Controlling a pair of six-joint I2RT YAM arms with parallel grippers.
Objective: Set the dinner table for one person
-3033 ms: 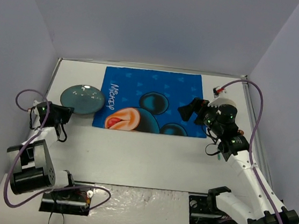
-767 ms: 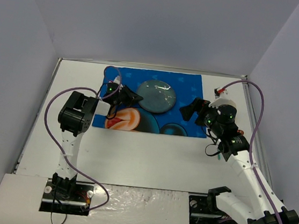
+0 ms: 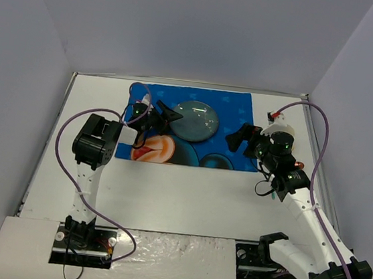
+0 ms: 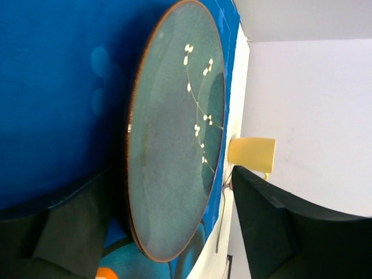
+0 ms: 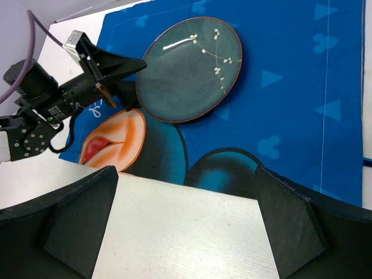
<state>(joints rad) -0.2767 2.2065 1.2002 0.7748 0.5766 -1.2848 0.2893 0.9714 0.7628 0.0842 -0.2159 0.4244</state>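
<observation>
A teal-grey plate (image 3: 194, 120) with a brown rim lies on the blue Mickey placemat (image 3: 237, 108), which is spread over the back of the white dinner table (image 3: 187, 193). My left gripper (image 3: 168, 118) is open at the plate's left rim, one finger above the rim and one below it, gripping nothing. In the left wrist view the plate (image 4: 174, 145) fills the gap between the spread black fingers (image 4: 279, 232). My right gripper (image 3: 237, 137) hovers open and empty over the placemat's near right part. From the right wrist I see the plate (image 5: 189, 71) and the left gripper (image 5: 131, 81).
A yellow cup (image 4: 251, 153) stands on the white table beyond the placemat's right edge. A thin grey utensil-like strip (image 4: 221, 221) lies along that edge. Purple cables loop off both arms. Metal rails and grey walls bound the table.
Three seconds ago the left gripper held the plate above the table at the left; now it is on the placemat. In the last second the left gripper opened off the plate's rim. The right arm barely moved.
</observation>
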